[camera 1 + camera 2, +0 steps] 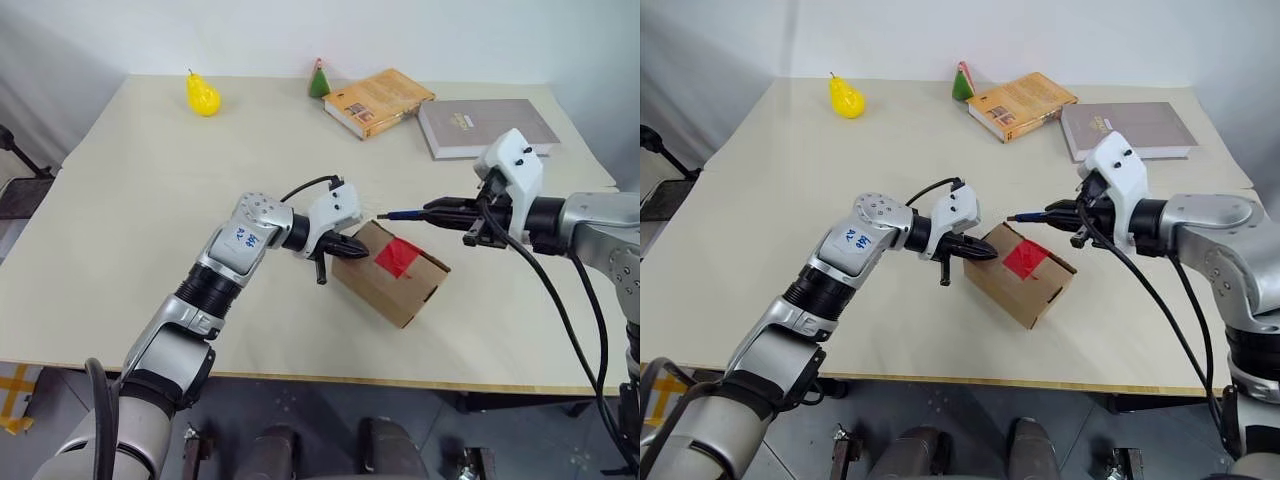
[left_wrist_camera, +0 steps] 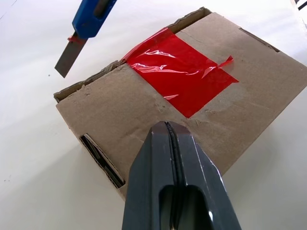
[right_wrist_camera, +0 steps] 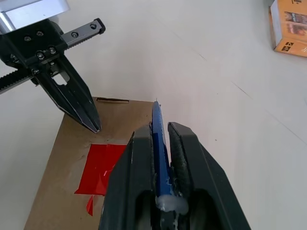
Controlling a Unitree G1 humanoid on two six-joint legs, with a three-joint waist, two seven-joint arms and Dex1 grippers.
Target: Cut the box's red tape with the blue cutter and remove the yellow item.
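Left wrist view catches the blue cutter [image 2: 91, 17] blade bare, upper left. Clenched left claw [image 2: 169, 125] presses the box [image 2: 144, 110]; right claw [image 3: 160, 132] grips the cutter.

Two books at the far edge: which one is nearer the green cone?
The orange book. Its corner lies right beside the green cone; the grey book sits on the orange one's other side, farther away.
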